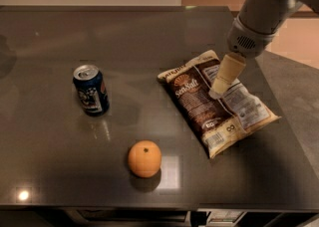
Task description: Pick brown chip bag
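The brown chip bag [215,102] lies flat on the dark table at the right. It is dark brown with cream edges, "Sea Salt" script and a white nutrition label. My gripper [219,90] comes down from the upper right on a grey arm. Its cream fingers [227,73] hang over the middle of the bag, their tips at or just above its surface. The bag is not lifted.
A blue drink can [90,89] stands upright at the left. An orange [144,159] sits near the front edge, in the middle. The dark table [149,37] ends close to the bag on the right, with floor beyond.
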`<state>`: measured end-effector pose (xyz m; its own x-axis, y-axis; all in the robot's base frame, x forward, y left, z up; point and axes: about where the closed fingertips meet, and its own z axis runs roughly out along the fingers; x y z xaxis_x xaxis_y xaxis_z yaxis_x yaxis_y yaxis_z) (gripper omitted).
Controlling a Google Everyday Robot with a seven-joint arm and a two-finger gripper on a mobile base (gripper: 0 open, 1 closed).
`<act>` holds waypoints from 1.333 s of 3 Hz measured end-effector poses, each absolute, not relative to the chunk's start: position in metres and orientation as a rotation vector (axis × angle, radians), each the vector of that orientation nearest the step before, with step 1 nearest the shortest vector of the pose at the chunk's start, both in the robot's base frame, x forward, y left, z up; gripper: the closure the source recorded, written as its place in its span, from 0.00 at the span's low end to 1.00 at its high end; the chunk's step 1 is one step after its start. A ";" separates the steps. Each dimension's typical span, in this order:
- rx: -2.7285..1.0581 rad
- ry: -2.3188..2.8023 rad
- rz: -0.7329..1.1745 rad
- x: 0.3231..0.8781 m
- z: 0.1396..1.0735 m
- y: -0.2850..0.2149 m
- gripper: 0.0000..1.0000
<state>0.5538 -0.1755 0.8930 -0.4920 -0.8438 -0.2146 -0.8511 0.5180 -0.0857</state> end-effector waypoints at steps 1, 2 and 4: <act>-1.380 2.573 0.096 0.566 0.881 -0.166 0.00; -1.329 2.607 0.147 0.573 0.870 -0.155 0.00; -1.321 2.600 0.190 0.575 0.873 -0.143 0.54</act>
<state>0.5753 -0.1428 0.8735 -0.5722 -0.7806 -0.2515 -0.8089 0.5877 0.0163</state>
